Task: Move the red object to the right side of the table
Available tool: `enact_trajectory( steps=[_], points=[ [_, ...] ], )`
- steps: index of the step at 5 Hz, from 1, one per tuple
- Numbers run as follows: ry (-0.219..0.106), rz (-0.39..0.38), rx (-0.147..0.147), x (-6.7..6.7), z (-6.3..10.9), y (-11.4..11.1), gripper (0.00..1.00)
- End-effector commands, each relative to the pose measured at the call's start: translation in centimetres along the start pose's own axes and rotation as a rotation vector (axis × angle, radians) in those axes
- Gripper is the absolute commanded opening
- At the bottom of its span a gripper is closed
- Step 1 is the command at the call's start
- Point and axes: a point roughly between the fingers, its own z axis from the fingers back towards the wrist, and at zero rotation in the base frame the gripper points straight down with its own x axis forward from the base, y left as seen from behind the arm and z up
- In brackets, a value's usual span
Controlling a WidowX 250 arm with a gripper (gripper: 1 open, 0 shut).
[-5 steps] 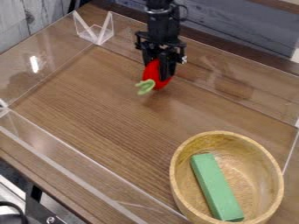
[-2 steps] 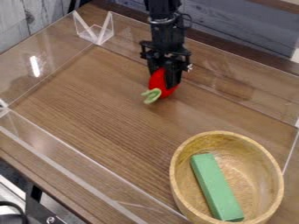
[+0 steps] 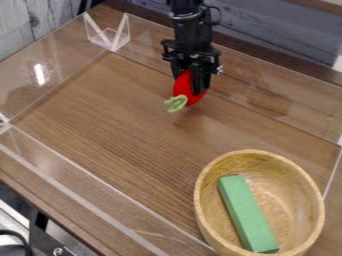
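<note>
Gripper [image 3: 191, 84] clamped on the red object [image 3: 186, 90], leafy end hanging lower-left, near the table's [image 3: 120, 140] far edge; right edge well apart.

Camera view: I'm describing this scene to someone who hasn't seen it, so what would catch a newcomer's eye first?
Probably the black gripper, shut on the red object near the middle back of the table, its green leafy end sticking out to the left. Next, the round wooden bowl at the front right, with a green block lying inside.
</note>
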Motion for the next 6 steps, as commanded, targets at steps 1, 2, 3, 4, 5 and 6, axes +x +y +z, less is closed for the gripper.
enact_trajectory(
  steps=[1, 2, 3, 4, 5, 6],
  points=[
    [-0.059, -0.123, 0.018, 1.5, 3.0, 0.1, 0.00],
    [-0.037, -0.221, -0.003, 1.7, 3.3, 0.0, 0.00],
    [-0.047, -0.187, -0.021, 1.2, 1.7, 0.4, 0.00],
    [-0.053, -0.145, -0.039, 0.8, -0.3, 0.9, 0.00],
    [-0.040, -0.177, -0.037, 1.3, -1.1, -0.3, 0.00],
    [-0.023, -0.211, -0.040, 1.9, -1.7, -1.6, 0.00]
  ],
)
